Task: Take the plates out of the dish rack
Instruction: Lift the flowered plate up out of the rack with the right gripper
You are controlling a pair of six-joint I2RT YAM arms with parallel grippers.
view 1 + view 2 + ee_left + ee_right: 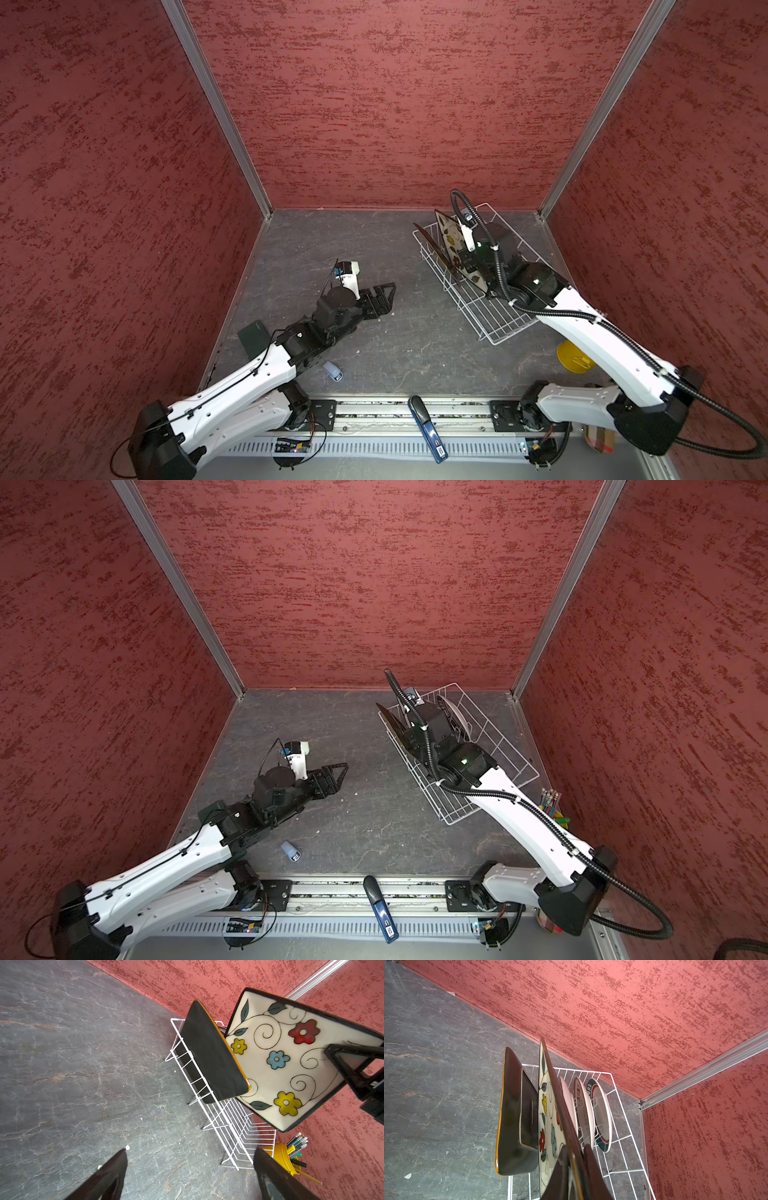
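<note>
Jaws of the right gripper (575, 1167) are clamped on the rim of the cream flowered plate (276, 1059), holding it tilted, one corner down, over the dish rack (490, 320); whether it clears the wires, I cannot tell. The dark brown plate (209, 1053) stands just beside it at the rack's end, with three round plates (583, 1109) slotted behind. The left gripper (388, 299) hangs wide open over the table (415, 353), well apart from the rack.

dish rack (486, 316): far right | plates (451, 243): upright, rack's far end | pencil cup (571, 359): before rack
</note>
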